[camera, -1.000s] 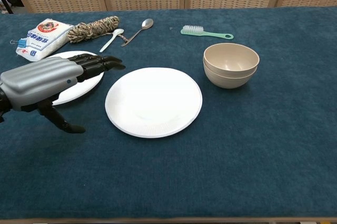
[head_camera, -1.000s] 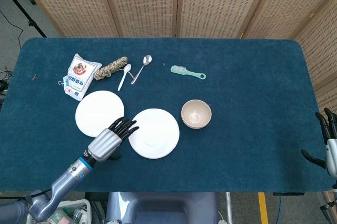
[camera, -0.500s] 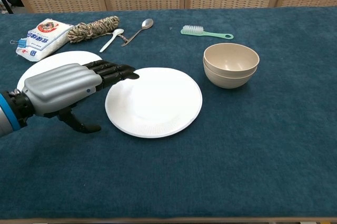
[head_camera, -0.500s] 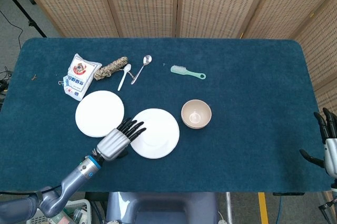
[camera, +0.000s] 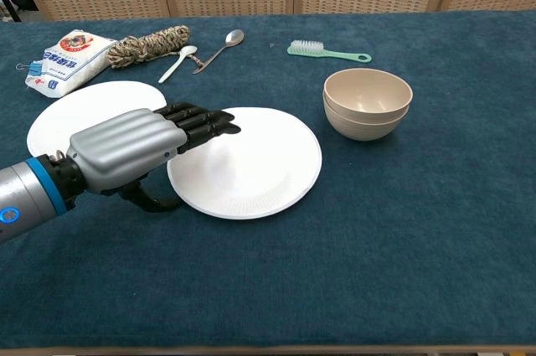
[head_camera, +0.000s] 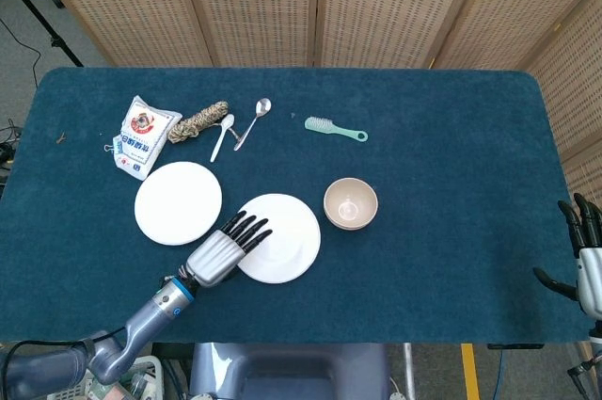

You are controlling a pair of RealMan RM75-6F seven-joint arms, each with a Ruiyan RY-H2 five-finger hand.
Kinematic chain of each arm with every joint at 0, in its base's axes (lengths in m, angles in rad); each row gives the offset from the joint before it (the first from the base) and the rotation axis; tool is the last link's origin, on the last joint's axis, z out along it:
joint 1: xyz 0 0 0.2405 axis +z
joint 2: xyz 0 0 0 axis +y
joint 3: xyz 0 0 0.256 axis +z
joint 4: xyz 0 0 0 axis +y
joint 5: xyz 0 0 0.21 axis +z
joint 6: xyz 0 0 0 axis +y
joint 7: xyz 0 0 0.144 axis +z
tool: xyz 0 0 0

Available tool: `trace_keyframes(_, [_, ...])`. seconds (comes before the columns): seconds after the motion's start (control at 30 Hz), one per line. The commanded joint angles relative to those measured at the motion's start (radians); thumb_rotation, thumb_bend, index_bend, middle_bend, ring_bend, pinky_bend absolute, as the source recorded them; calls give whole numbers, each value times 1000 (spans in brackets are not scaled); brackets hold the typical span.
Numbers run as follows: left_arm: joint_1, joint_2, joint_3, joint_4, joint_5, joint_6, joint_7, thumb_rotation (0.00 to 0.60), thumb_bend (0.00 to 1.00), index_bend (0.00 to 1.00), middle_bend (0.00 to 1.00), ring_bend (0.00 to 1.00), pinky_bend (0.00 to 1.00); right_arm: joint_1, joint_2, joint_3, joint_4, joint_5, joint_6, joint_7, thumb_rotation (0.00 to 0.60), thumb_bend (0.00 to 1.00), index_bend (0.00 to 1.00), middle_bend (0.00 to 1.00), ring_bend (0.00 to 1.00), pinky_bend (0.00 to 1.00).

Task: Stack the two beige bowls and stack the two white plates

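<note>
The left hand (camera: 138, 151) hovers flat, palm down, fingers (camera: 205, 121) stretched out together over the near plate's (camera: 260, 167) left rim, thumb tucked below by the plate's edge; whether it touches is unclear. At nine o'clock of that plate lies the second white plate (camera: 71, 113), apart from it. At three o'clock, the two beige bowls (camera: 367, 103) sit nested. Far out at the table's right edge, the right hand (head_camera: 585, 254) hangs with fingers spread, holding nothing.

Staged lab setup: blue-clothed table (head_camera: 451, 231), wicker screens (head_camera: 376, 5), tripod leg (head_camera: 33, 9).
</note>
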Motion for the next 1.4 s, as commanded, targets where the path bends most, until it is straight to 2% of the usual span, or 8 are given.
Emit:
trace_keyframes(0.03, [-6, -13, 1, 11, -4, -2, 3, 600, 262, 37, 0, 0, 0, -1, 0, 1, -1, -1, -1, -2, 600, 0, 0, 0, 0, 0])
trace_keyframes(0.17, [-14, -31, 3, 26, -11, -9, 7, 600, 263, 58, 0, 0, 0, -3, 2, 4, -3, -2, -2, -1, 600, 0, 0, 0, 0, 0])
trace_keyframes(0.27, [-19, -43, 5, 35, -14, -12, 11, 600, 276, 121, 0, 0, 0, -4, 4, 5, -4, -4, -1, 2, 600, 0, 0, 0, 0, 0])
trace_keyframes(0.53, [-18, -80, 9, 54, -39, -12, -46, 600, 370, 453, 0, 0, 0, -7, 7, 7, -10, -13, -2, 11, 600, 0, 0, 0, 0, 0])
trace_keyframes(0.77, [-12, -108, 15, 94, -28, 33, -78, 600, 434, 591, 0, 0, 0, -10, 9, 10, -13, -18, 0, 13, 600, 0, 0, 0, 0, 0])
trace_keyframes(0.9, [-3, -127, 16, 123, -10, 88, -115, 600, 492, 733, 0, 0, 0, -10, 10, 10, -13, -21, -1, 18, 600, 0, 0, 0, 0, 0])
trace_keyframes(1.03, [7, -148, 11, 159, 13, 166, -180, 600, 495, 854, 0, 0, 0, -12, 10, 13, -14, -24, 2, 22, 600, 0, 0, 0, 0, 0])
trace_keyframes(1.4, [7, -151, -12, 205, 22, 245, -239, 600, 496, 915, 0, 0, 0, -13, 12, 12, -19, -31, 0, 26, 600, 0, 0, 0, 0, 0])
